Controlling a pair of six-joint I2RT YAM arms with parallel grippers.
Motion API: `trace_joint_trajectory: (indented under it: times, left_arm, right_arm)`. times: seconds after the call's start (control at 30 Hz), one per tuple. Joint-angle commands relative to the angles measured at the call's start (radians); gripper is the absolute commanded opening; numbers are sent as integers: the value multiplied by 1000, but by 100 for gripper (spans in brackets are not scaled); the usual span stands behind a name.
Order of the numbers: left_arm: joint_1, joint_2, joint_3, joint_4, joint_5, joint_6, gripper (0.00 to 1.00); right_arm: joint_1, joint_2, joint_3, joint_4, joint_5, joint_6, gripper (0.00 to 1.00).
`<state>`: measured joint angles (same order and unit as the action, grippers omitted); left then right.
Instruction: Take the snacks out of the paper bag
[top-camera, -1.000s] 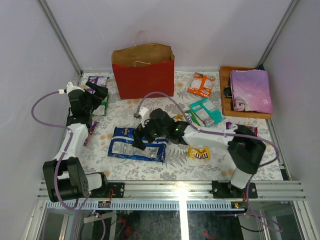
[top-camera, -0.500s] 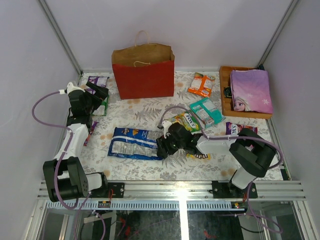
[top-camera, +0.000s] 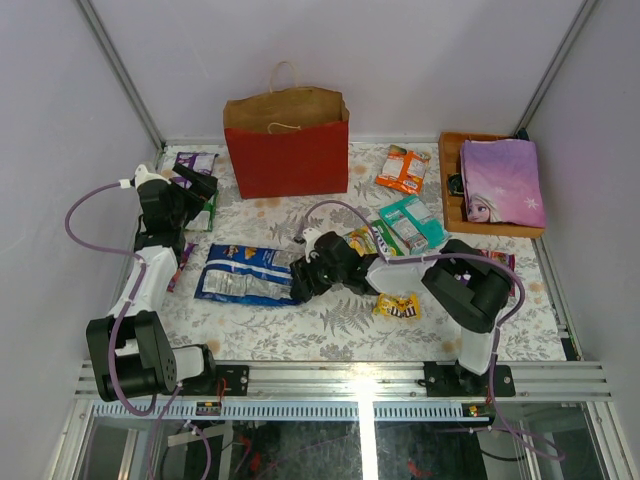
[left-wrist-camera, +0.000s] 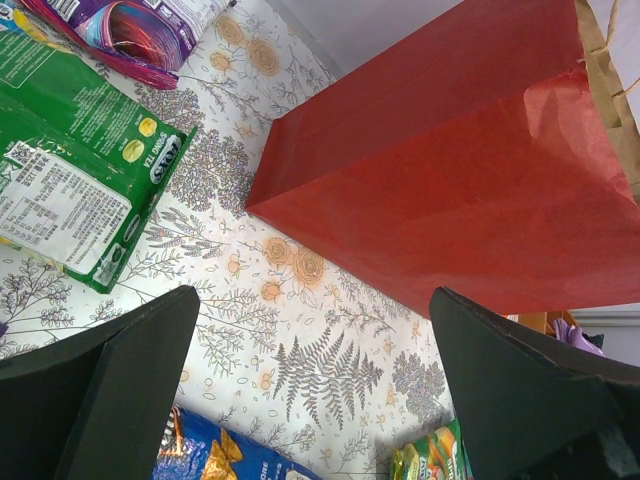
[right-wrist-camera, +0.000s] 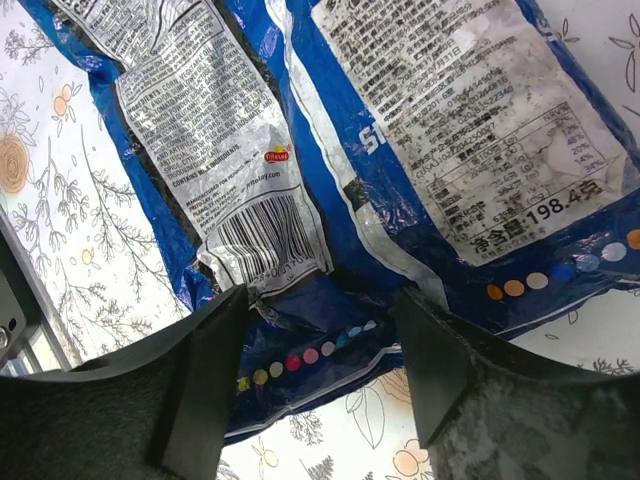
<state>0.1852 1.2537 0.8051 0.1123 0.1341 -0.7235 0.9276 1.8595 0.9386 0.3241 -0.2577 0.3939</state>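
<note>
The worktop (top-camera: 330, 320) wears a pale cloth printed with ferns and flowers, boxed in by plain white walls and a metal frame. The red paper bag (top-camera: 287, 150) stands upright at twelve o'clock, mouth open, tan handles up. At two o'clock an orange wooden tray (top-camera: 449, 170) carries a purple princess item (top-camera: 500, 182). Loose on the cloth lie an orange packet (top-camera: 402, 168) at one o'clock, a teal packet (top-camera: 412, 222) toward three, a small yellow packet (top-camera: 397, 306) at five, and a green packet (top-camera: 207, 212) and purple packet (top-camera: 193, 162) at ten.

My right pincer (right-wrist-camera: 320, 340) is down low near the centre, spread wide, with the right end of the long blue bag (top-camera: 245, 275) lying between its fingers (right-wrist-camera: 200, 390). The bag is flat on the cloth, printed label up, stretching toward nine o'clock. Whether the fingers touch the foil I cannot tell. My left pincer (left-wrist-camera: 312, 300) hangs at ten o'clock, spread wide and holding nothing, facing the red paper bag's side.
</note>
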Motion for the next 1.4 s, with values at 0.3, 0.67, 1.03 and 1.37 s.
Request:
trace_joint_trajectory:
  times: [0.3, 0.67, 1.03, 1.37]
  left_arm:
    - [6, 0, -9, 70, 34, 34, 100]
    - [2, -3, -9, 76, 41, 44, 100]
    - [-26, -23, -11, 73, 24, 27, 100]
    - [-34, -46, -13, 80, 83, -45, 100]
  right_arm:
    - [-70, -332, 8, -206, 131, -66, 99]
    - [-284, -400, -97, -369, 403, -58, 99]
    - [-297, -89, 33, -404, 494, -39, 99]
    - [-297, 116, 335, -534, 494, 142, 99]
